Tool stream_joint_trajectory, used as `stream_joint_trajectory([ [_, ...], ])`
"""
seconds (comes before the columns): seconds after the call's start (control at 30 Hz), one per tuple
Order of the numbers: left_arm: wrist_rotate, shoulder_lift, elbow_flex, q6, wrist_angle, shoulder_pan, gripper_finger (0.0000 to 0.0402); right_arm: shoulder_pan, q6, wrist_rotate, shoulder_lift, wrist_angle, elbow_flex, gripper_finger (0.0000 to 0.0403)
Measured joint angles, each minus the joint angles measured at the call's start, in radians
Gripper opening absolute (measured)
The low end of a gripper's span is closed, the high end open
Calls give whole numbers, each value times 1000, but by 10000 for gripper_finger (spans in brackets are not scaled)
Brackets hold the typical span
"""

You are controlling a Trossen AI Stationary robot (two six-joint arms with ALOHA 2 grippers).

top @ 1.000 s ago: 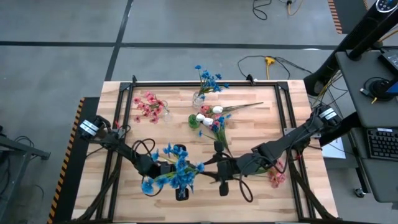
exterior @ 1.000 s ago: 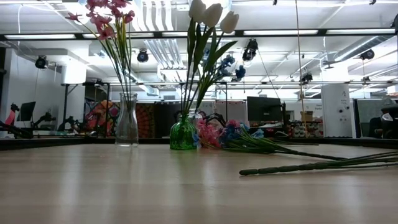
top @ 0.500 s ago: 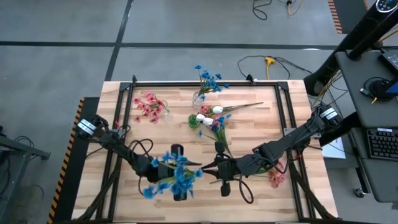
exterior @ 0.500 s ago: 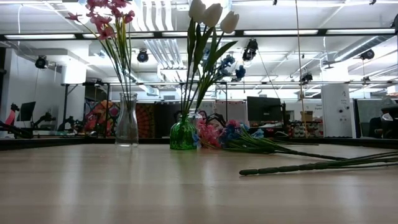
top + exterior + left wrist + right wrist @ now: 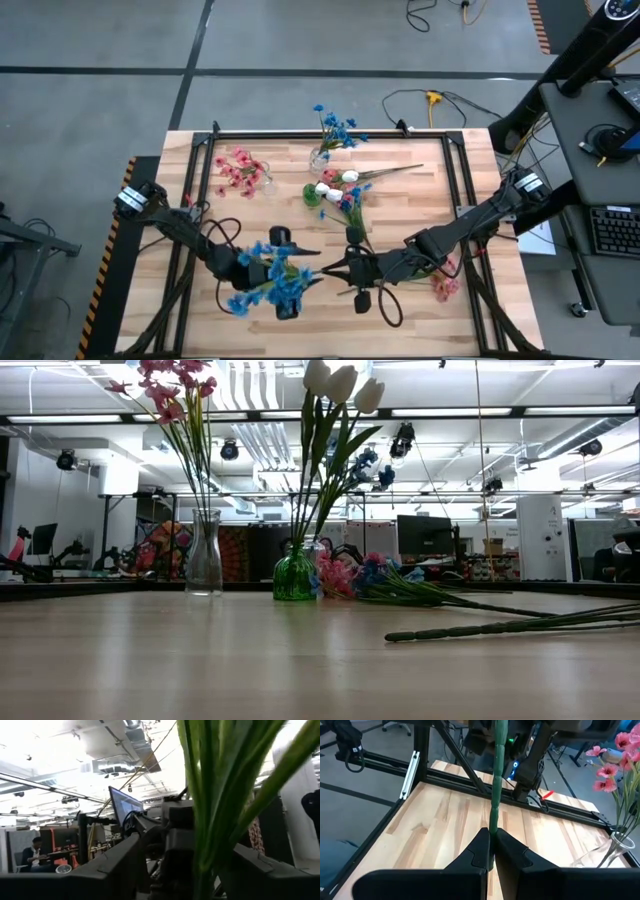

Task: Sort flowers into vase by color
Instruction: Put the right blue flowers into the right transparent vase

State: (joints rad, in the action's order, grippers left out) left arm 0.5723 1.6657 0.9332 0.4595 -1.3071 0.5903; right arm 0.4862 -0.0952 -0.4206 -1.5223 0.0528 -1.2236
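A blue flower sprig (image 5: 270, 280) hangs over the table's near middle, between my two grippers. My right gripper (image 5: 492, 845) is shut on its green stem. My left gripper (image 5: 200, 870) is open. Its fingers (image 5: 115, 865) stand on either side of the stem (image 5: 210, 810), and I cannot tell whether they touch it. At the back, pink flowers stand in a clear vase (image 5: 255, 175), blue ones in another clear vase (image 5: 322, 155), and white ones in a green vase (image 5: 294, 572). Neither gripper shows in the low view. My right gripper pinches the sprig's green stem (image 5: 493, 822) between its two fingertips. It comes about level from the table's right side, and the stem runs on ahead toward the left arm. The sprig is lifted clear of the table, its blue blossoms (image 5: 285, 285) at the far end from the fingers.
Loose sprigs (image 5: 350, 205) lie beside the green vase, with long stems (image 5: 500, 625) flat on the wood. A pink sprig (image 5: 443, 285) lies near the right arm. A black frame (image 5: 330, 135) borders the table.
My left gripper has opened around the stem and risen a little. The blue blossoms have shifted slightly toward the table's left and near edge. The sprig stays clear of the table.
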Motion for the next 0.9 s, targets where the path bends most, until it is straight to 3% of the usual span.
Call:
stream_joint_trajectory([
  [0.33,-14,0,60,0,108,7,177,0,25,0,0,-19,0,13],
  [0.67,71,-9,68,7,115,11,17,0,43,-16,0,-17,0,13],
  [0.77,75,-12,68,4,121,12,8,0,35,-26,1,-18,0,19],
  [0.9,132,-17,67,4,121,13,6,0,35,-26,8,-20,0,59],
])
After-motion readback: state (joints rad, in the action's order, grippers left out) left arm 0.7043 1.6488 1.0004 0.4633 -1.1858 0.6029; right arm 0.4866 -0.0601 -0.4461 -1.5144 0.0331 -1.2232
